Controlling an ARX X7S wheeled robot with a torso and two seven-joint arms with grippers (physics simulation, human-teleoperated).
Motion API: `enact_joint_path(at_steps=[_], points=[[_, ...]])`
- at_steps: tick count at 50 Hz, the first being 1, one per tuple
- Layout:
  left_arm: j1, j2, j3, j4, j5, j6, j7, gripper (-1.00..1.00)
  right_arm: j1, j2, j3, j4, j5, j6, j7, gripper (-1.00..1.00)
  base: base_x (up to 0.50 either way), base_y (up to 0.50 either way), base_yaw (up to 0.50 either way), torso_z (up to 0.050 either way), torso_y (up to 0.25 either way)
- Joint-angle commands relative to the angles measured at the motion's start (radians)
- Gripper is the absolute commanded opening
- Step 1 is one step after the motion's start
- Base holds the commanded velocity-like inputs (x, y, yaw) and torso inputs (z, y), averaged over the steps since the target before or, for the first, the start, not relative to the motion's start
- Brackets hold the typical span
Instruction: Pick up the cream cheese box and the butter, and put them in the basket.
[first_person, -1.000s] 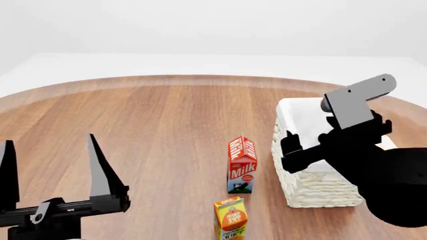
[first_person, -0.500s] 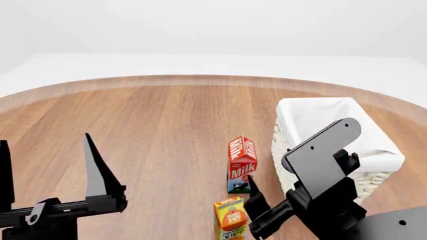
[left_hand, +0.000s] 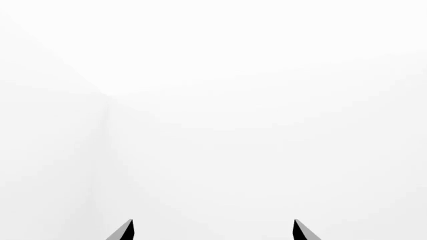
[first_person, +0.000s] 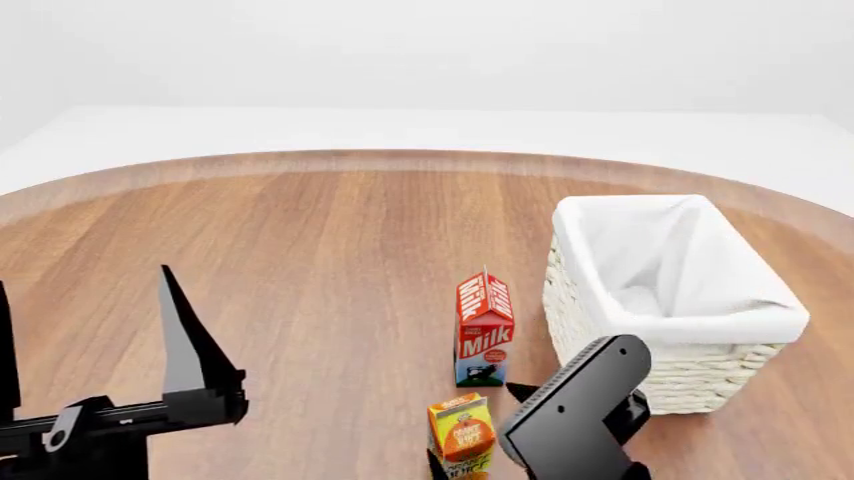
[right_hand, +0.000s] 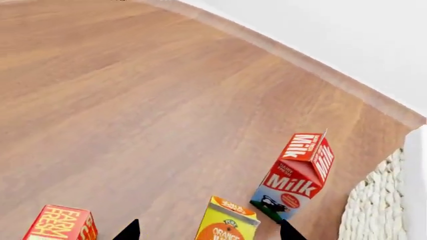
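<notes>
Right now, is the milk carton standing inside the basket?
No. In the head view the milk carton stands upright on the wooden table, outside and beside the white wicker basket.

The milk carton (first_person: 483, 329) is showing red and white. The orange juice carton (first_person: 462, 436) is glowing orange and yellow. The basket (first_person: 667, 375) is looking white and woven.

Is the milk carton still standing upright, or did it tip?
Upright. The milk carton stands on its base beside the basket, gable top up, in the head view and right wrist view.
</notes>
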Motion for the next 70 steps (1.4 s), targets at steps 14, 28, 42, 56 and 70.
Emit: enact_joint_path(at_steps=[14, 28, 42, 56, 70], points=[[0.009, -0.008, -0.009, 0.016, 0.0, 0.001, -0.01, 1.0, -0.249, -0.14, -0.06, -0.001, -0.137, -0.089, 0.006, 1.0, 0.0, 0.0, 0.0, 0.0, 0.0], [0.013, -0.012, -0.012, 0.024, -0.002, 0.001, -0.015, 1.0, -0.336, -0.208, -0.093, 0.014, -0.24, -0.108, -0.002, 1.0, 0.0, 0.0, 0.0, 0.0, 0.0], [0.015, -0.017, -0.018, 0.022, -0.009, 0.007, -0.019, 1.0, -0.341, -0.285, -0.144, 0.041, -0.287, -0.089, 0.015, 1.0, 0.0, 0.0, 0.0, 0.0, 0.0], [0.018, -0.026, -0.037, 0.028, -0.021, 0.005, -0.027, 1.0, -0.355, -0.365, -0.198, 0.085, -0.34, -0.076, 0.017, 1.0, 0.0, 0.0, 0.0, 0.0, 0.0], [0.023, -0.036, -0.055, 0.029, -0.038, 0.01, -0.034, 1.0, -0.371, -0.427, -0.24, 0.12, -0.377, -0.074, 0.024, 1.0, 0.0, 0.0, 0.0, 0.0, 0.0]])
